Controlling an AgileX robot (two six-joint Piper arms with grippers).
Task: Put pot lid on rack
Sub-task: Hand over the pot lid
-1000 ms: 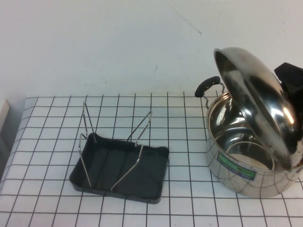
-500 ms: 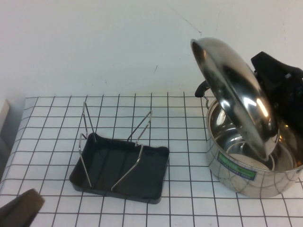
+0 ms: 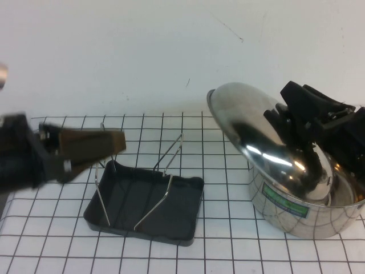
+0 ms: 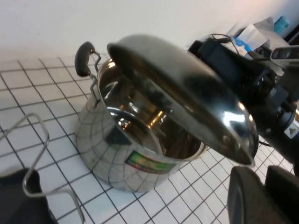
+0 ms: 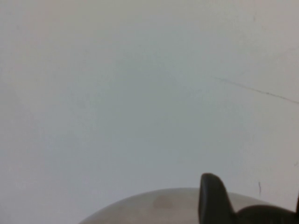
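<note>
shiny domed pot lid (image 3: 256, 142), tilted

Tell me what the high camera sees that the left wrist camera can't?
Only the high view shows the whole rack and the left gripper hovering over its left end. Only the left wrist view shows the pot interior and handle. Both show the pot lid, tilted above the pot and held by the right gripper.
</note>
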